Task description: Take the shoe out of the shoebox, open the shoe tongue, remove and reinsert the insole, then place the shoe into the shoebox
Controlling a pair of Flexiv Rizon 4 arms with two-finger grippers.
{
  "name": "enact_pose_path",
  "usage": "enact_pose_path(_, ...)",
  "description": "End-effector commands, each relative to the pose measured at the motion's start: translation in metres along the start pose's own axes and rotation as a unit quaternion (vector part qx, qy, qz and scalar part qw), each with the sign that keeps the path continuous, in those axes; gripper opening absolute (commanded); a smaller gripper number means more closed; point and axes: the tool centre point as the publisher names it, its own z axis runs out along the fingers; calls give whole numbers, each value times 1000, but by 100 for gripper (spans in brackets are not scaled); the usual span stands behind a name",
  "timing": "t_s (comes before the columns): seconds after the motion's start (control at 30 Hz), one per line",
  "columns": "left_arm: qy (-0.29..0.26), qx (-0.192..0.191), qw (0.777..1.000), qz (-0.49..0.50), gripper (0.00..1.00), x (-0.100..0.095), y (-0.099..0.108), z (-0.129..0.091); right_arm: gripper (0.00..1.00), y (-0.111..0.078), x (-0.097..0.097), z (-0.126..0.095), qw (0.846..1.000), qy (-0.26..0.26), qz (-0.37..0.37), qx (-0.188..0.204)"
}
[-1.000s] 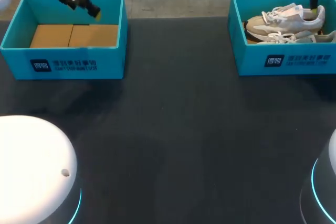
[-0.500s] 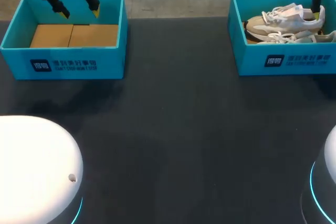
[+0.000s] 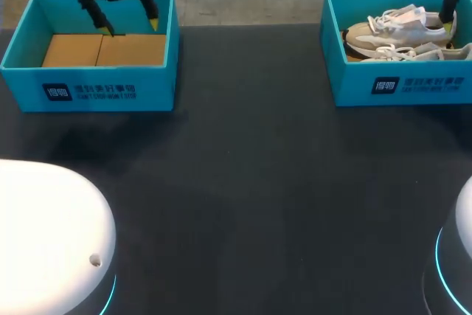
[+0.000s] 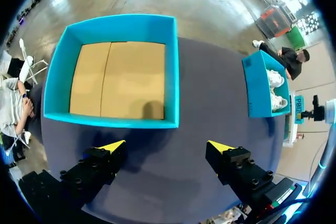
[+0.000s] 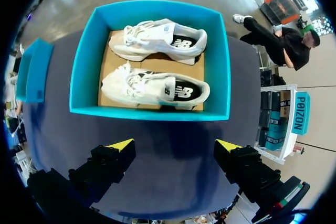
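Since the earlier frames, the left end effector has swung rightward along the far wall of the left box, from the upper left corner of the head view to above the box's back edge, its fingers turning to point down. The right end effector has also moved, staying at the upper right edge of the frame.

Both end effectors stand wide open and hold nothing; in each wrist view the two yellow tips are well apart.

Two pale shoes lie side by side in the right box, in the upper right of the head view. The nearer shoe and the farther shoe both rest upright on their soles on the brown cardboard floor. The left box shows only its bare cardboard floor. This fits shoes waiting to be lifted out or shoes already put back.

A shoe like this looks light, with a soft mesh upper and loose laces that could snag; the sole and heel are stiffer. The heel collar or the firm midsole edge seems the surest hold, since the toe fabric would likely crumple under the fingers.
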Motion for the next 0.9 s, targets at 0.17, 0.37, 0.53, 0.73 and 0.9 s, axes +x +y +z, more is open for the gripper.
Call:
enact_pose_path(0.17,-22,-19,999,-12,100,10,-14,26,100,-21,10,6,999,6,-2,-34)
enact_pose_path(0.37,-28,-26,999,-22,100,10,-15,43,100,-31,11,9,998,46,8,-38)
enact_pose_path(0.53,-27,-31,999,-18,100,11,-10,43,100,-39,9,9,997,59,26,-36)
enact_pose_path(0.73,-28,-32,999,-12,100,5,-5,42,100,-40,8,10,997,63,38,-38)
enact_pose_path(0.9,-28,-32,999,-12,100,5,-5,42,100,-39,9,10,996,68,33,-41)
